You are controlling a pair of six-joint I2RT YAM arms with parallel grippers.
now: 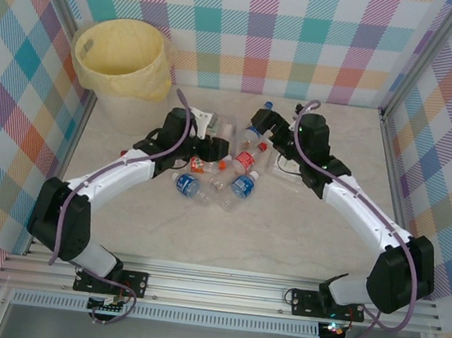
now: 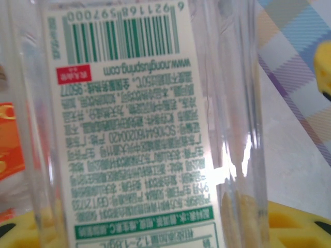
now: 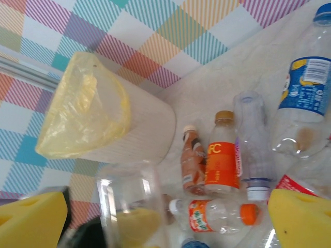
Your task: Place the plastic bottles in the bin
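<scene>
Our left claw (image 1: 214, 133) is closed on a clear bottle (image 2: 129, 129) that has a white label with green writing. The bottle sits very close to the left wrist camera, between the yellow pads (image 2: 297, 225). It is lifted off the surface (image 1: 226, 235).

Our right claw (image 3: 165, 221) is wide open and has nothing in it. Its two yellow fingers (image 3: 300, 217) stand far apart at the sides of its own view.

Below the right claw we see more bottles lying on the surface. There is an orange bottle (image 3: 222, 155) with a brown cap, and a brown bottle (image 3: 192, 161) lies just beside it. A see-through bottle (image 3: 253, 144) lies on its other side. A small bottle with an orange cap (image 3: 214, 214) lies across below them. A big bottle with a blue label (image 3: 305, 85) lies off to the side.

From above, the pile of bottles (image 1: 226, 169) lies between our two claws, in the middle of the surface. The bin (image 1: 141, 84) stands upright in the far left corner, with a yellow bag over its rim. It is near the left claw but not touching it.
</scene>
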